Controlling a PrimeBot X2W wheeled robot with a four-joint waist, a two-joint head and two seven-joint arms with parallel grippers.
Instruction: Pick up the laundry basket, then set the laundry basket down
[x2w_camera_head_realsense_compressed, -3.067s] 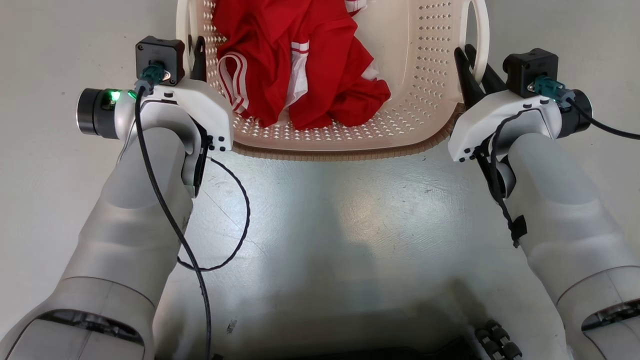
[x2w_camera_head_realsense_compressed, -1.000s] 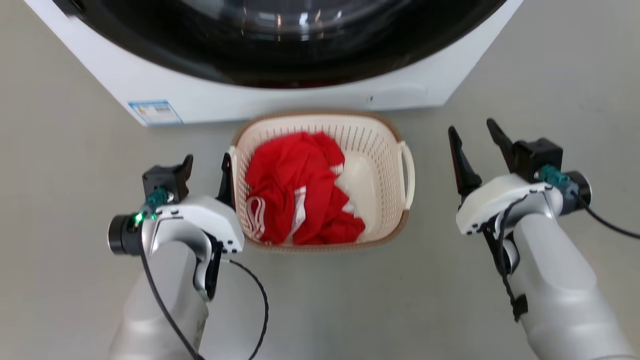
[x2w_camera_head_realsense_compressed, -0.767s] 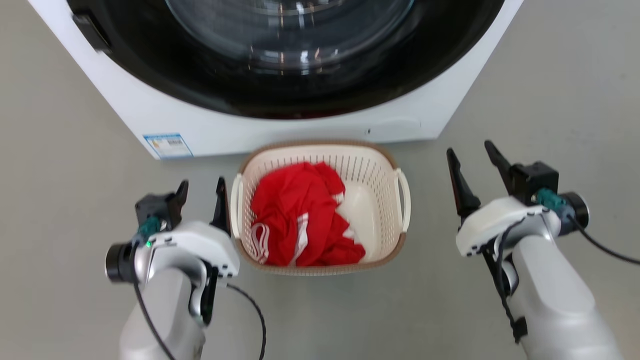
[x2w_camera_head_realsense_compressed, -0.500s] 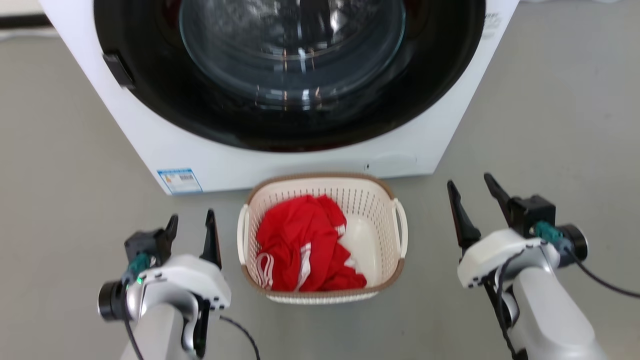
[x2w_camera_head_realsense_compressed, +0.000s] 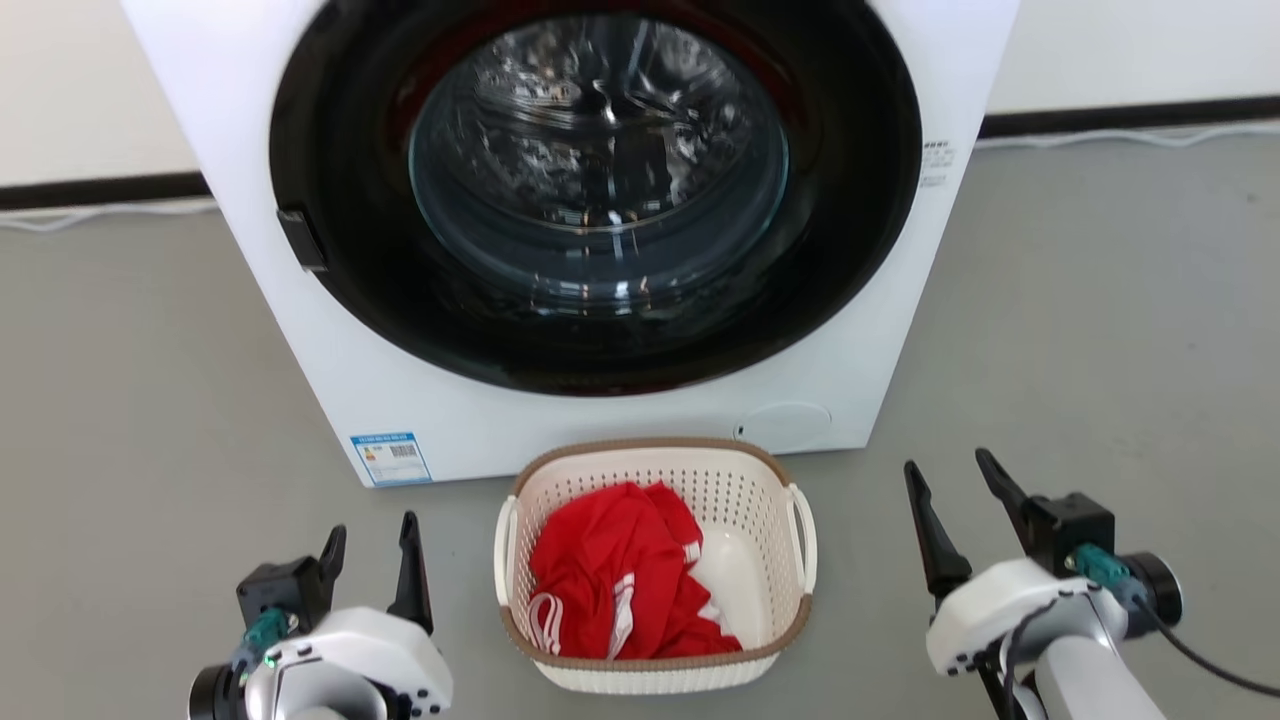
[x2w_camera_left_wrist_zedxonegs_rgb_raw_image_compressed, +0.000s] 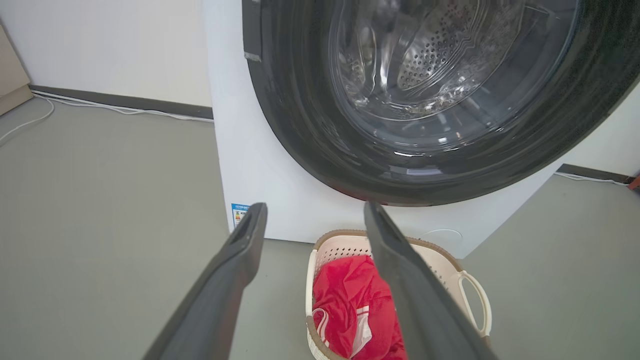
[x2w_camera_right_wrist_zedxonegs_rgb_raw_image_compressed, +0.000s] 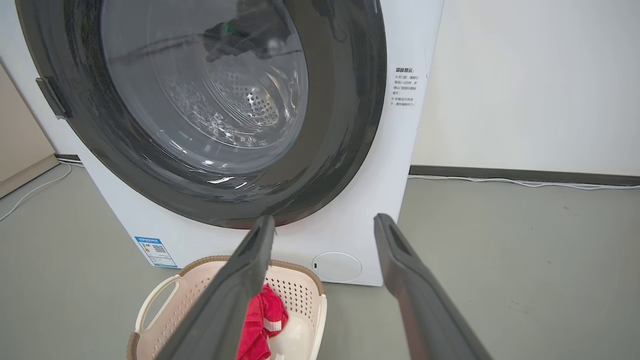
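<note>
At bottom centre of the head view, the laundry basket (x2w_camera_head_realsense_compressed: 650, 676) sits on the grey floor (x2w_camera_head_realsense_compressed: 1100, 330) just before the washing machine (x2w_camera_head_realsense_compressed: 560, 420). Red clothing (x2w_camera_head_realsense_compressed: 610, 585) is heaped in its left half. The left gripper (x2w_camera_head_realsense_compressed: 372, 528) and right gripper (x2w_camera_head_realsense_compressed: 945, 462) flank it, clear of its handles, fingers spread, empty, pointing up-frame.
</note>
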